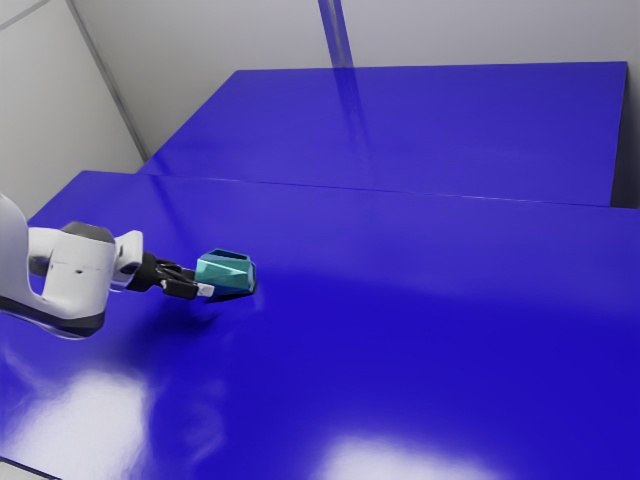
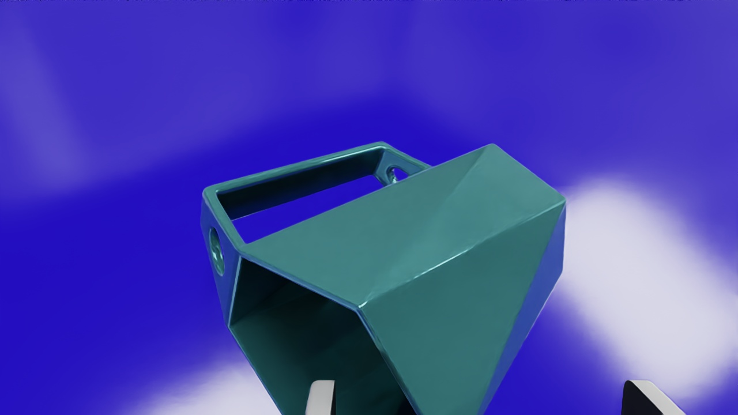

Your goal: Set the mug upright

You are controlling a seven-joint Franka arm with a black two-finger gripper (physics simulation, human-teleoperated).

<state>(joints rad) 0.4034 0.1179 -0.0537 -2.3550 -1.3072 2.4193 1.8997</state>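
Observation:
The teal faceted mug (image 1: 226, 272) is on its side on the blue table, at the fingertips of my gripper (image 1: 207, 291) in the exterior view. In the wrist view the mug (image 2: 438, 230) shows its dark open mouth, and its angular handle juts out on the side away from the fingertips. My gripper (image 2: 481, 397) is open, its fingers wide apart. One finger overlaps the mouth and the other stands beyond the mug's outer wall, with part of the wall between them. Whether the first finger is inside the mouth or just in front of it, I cannot tell.
The glossy blue table (image 1: 420, 350) extends toward the exterior view's right, with bright reflections near its front. Behind it lies another blue surface (image 1: 400, 130), backed by a pale wall. The arm comes in from the exterior view's left.

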